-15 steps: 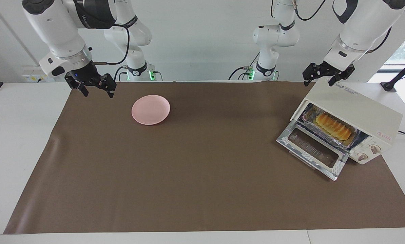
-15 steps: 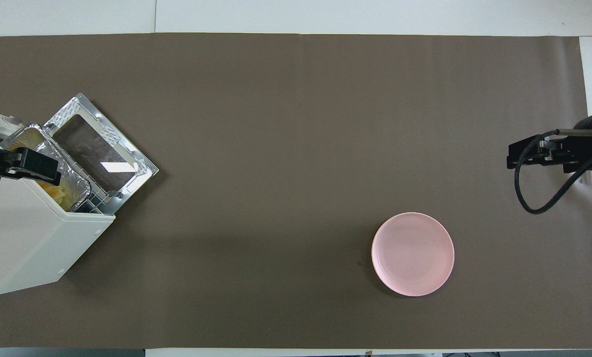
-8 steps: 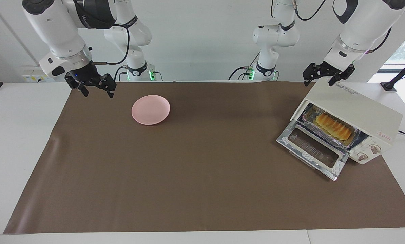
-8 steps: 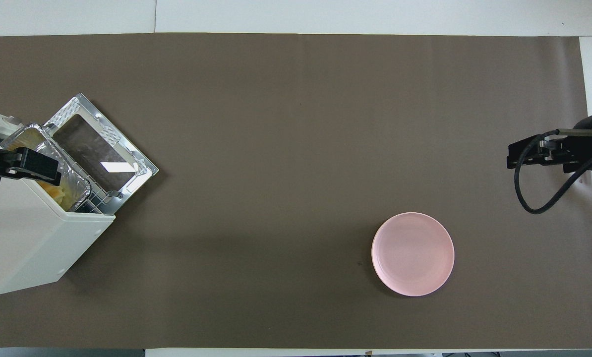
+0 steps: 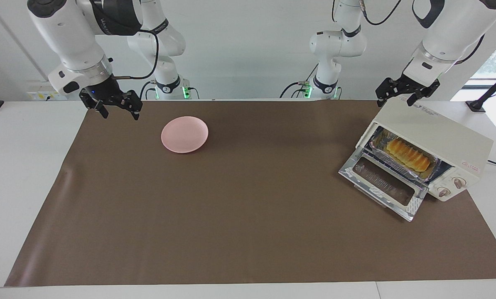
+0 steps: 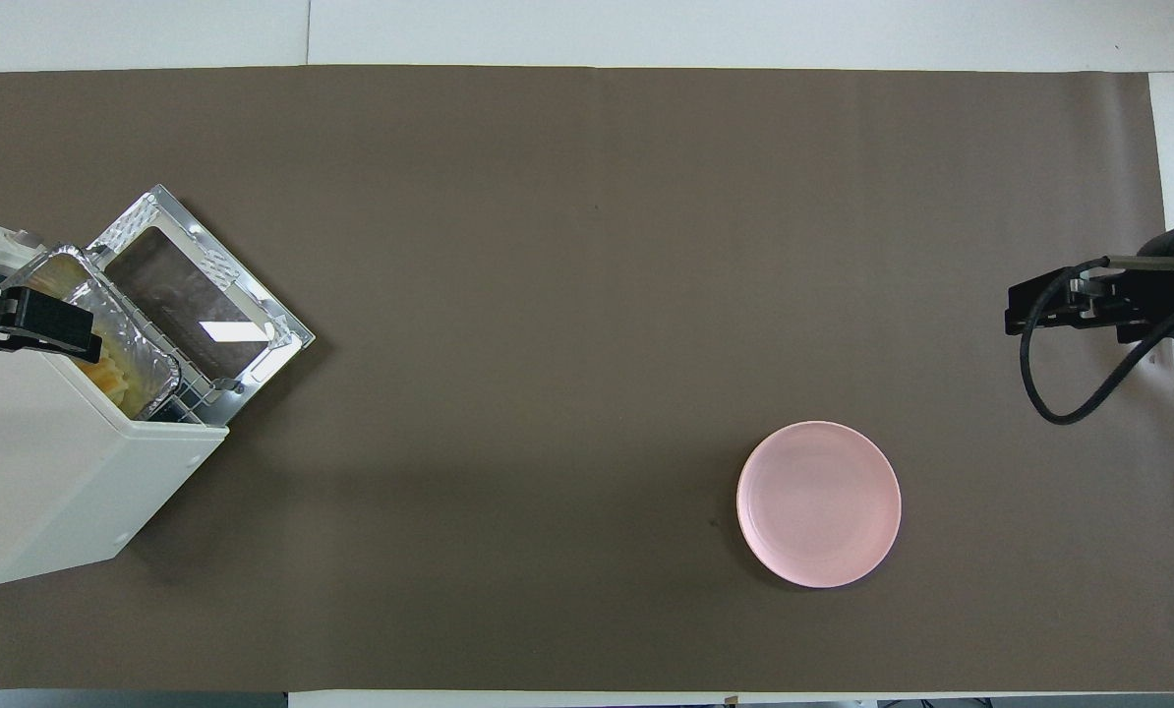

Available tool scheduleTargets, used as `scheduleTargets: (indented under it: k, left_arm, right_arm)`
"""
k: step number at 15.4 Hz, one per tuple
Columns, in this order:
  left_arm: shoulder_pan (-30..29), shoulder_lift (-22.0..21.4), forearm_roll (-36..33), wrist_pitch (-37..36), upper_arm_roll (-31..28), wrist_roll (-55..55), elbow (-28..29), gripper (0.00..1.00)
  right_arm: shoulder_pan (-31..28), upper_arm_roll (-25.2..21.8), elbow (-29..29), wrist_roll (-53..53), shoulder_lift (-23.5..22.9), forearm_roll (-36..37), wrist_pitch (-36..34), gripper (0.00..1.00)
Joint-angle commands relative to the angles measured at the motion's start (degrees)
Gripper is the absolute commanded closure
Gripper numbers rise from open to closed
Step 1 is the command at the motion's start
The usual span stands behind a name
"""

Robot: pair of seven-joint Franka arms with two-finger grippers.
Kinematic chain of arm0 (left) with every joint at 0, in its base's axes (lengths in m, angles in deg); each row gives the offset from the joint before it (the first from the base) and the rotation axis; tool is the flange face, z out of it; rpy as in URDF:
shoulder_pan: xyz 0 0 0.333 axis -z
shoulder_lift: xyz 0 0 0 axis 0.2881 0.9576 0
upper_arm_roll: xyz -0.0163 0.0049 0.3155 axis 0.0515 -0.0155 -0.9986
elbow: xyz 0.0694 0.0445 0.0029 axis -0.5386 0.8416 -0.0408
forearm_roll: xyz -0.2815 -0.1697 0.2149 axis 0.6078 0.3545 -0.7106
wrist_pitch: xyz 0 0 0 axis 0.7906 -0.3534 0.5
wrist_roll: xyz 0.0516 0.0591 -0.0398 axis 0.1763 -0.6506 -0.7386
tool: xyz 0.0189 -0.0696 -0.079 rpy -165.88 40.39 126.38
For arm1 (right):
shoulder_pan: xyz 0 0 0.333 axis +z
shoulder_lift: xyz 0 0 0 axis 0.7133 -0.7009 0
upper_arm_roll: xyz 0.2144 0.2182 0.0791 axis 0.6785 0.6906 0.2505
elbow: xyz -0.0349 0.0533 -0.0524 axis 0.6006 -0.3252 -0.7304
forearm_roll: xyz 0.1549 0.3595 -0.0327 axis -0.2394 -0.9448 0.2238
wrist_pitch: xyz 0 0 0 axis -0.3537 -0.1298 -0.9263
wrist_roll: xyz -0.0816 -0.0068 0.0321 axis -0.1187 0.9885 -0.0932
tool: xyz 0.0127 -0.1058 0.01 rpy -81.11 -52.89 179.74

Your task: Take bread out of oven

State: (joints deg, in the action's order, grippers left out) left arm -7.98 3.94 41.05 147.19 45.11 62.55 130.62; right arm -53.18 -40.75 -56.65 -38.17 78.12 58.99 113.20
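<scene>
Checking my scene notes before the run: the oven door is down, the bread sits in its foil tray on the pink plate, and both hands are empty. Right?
One slip: the bread in its foil tray is inside the oven, not on the pink plate, which is bare. The facing view shows it. The door is down; the left hand and right hand are empty.

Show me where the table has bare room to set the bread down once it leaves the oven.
The brown mat lies bare between the pink plate and the oven, and along its whole edge farthest from the robots. It is crowded only at the left arm's end, where the dropped door and foil tray with the bread sit.
</scene>
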Motion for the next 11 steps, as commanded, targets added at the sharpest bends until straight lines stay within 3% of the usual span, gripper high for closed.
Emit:
scheduleTargets:
  k: [1,5,8,11]
  left_arm:
    - [0.7,11.1,-1.4,-2.5,0.0,-3.4,-10.9,0.00]
    - [2.3,23.3,-3.7,-2.6,-0.3,-14.9,-21.0,0.00]
    - [2.7,25.0,-3.8,0.4,-3.6,-20.6,-21.3,0.00]
    - [2.3,23.4,-6.8,5.7,-4.0,-32.0,-13.8,0.00]
  right_arm:
    - [-0.6,0.5,0.1,0.7,0.6,0.9,-1.0,0.00]
    - [-0.6,0.5,0.1,0.7,0.6,0.9,-1.0,0.00]
    - [-0.6,0.5,0.1,0.7,0.6,0.9,-1.0,0.00]
    - [-0.6,0.5,0.1,0.7,0.6,0.9,-1.0,0.00]
